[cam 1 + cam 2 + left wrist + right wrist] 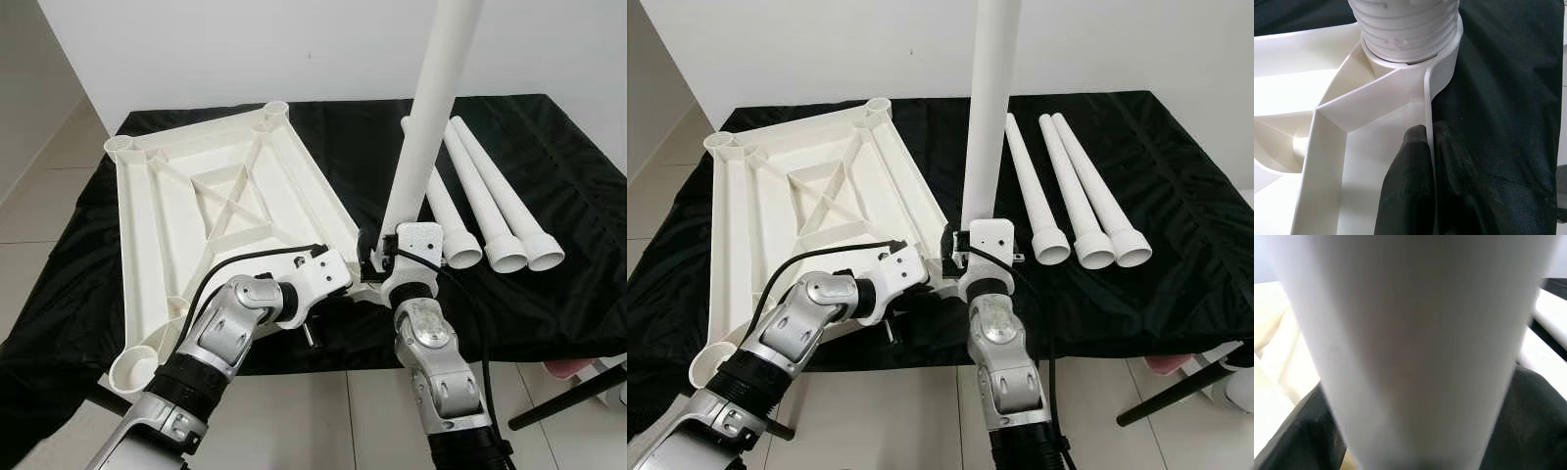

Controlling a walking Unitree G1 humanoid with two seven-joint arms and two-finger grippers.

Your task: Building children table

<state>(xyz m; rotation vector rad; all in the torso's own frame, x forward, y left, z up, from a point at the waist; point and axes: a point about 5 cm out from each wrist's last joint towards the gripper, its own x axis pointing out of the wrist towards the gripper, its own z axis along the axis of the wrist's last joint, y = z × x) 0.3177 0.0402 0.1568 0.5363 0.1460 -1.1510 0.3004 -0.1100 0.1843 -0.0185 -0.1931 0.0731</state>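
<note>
Worktop (pixel 549 166) under black cloth carries 1 upturned white tabletop (pixel 186 215) and 3 loose white legs (pixel 490 196) lying side by side at its right. 1 more leg (pixel 426 127) stands upright in the near right corner socket, right pincer (pixel 377 257) closed around its base. Left pincer (pixel 1422 161) pinches the tabletop rim beside that socket.

From my feed there's a black cloth (pixel 549 294) draped over the whole tabletop, hanging off the near edge in wrinkles. Behind it is a plain white wall (pixel 245 49). The floor (pixel 39 196) is pale tile with thin grout lines. Low on the right I can see a black pole (pixel 568 397) slanting across, plus something pinkish (pixel 568 369) just beside it.
</note>
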